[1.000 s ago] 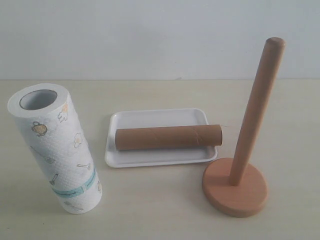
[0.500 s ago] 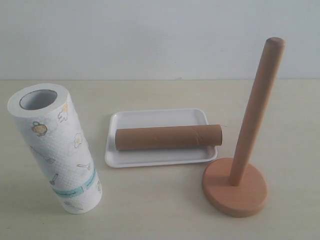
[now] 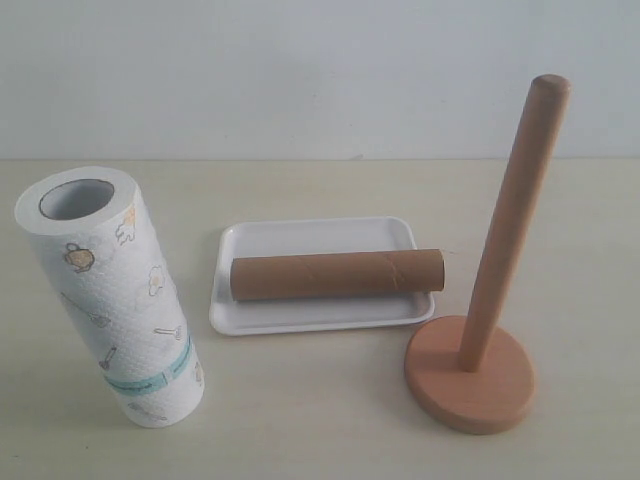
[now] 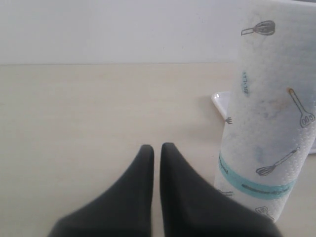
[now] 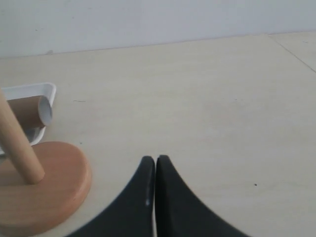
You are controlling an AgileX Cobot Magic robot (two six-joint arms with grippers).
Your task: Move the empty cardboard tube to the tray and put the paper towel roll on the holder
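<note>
The empty cardboard tube (image 3: pixel 337 275) lies lengthwise across the white tray (image 3: pixel 310 237), one end poking over the tray's right rim; its end (image 5: pixel 33 109) and the tray's corner (image 5: pixel 34 90) show in the right wrist view. The paper towel roll (image 3: pixel 115 300) stands upright at the left, apart from the wooden holder (image 3: pixel 497 275), whose post is bare. My left gripper (image 4: pixel 157 147) is shut and empty, close beside the roll (image 4: pixel 269 113). Near the holder's disc base (image 5: pixel 47 185), my right gripper (image 5: pixel 155 159) is shut and empty. Neither gripper appears in the exterior view.
A pale wooden tabletop (image 3: pixel 330 420) runs to a white wall behind. The tray's edge (image 4: pixel 220 100) peeks out behind the roll in the left wrist view.
</note>
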